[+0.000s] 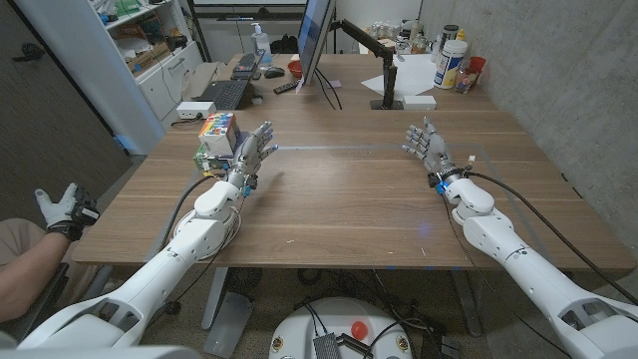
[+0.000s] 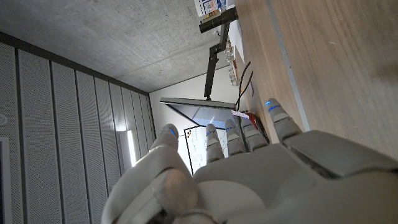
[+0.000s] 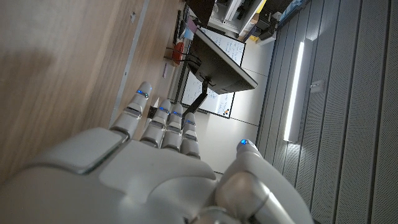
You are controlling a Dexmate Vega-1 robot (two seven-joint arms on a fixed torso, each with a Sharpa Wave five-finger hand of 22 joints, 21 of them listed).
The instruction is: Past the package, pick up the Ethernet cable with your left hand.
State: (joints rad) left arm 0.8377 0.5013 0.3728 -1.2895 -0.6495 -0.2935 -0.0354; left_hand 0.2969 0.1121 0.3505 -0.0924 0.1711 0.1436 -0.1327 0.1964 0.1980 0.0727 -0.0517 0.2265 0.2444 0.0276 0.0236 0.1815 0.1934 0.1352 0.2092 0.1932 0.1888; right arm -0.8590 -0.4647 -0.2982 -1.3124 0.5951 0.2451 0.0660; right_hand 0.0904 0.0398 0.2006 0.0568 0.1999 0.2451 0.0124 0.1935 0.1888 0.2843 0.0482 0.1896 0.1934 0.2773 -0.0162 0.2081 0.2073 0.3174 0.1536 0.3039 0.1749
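A colourful package (image 1: 218, 136) stands upright near the table's left edge. Just beyond it, by a white box (image 1: 195, 108), lies a thin dark cable (image 1: 181, 122); whether it is the Ethernet cable I cannot tell. My left hand (image 1: 249, 152) hovers right beside the package, fingers spread and holding nothing; its palm fills the left wrist view (image 2: 249, 177). My right hand (image 1: 427, 146) is raised over the right half of the table, fingers apart and empty, and its palm is also seen in the right wrist view (image 3: 161, 171).
A monitor (image 1: 315, 40) on a stand, a keyboard (image 1: 225, 93), a remote (image 1: 286, 88) and a red cup (image 1: 295, 68) sit at the back. Bottles (image 1: 451, 60) crowd the far right corner. A person's gloved hand (image 1: 62, 207) is at the left edge.
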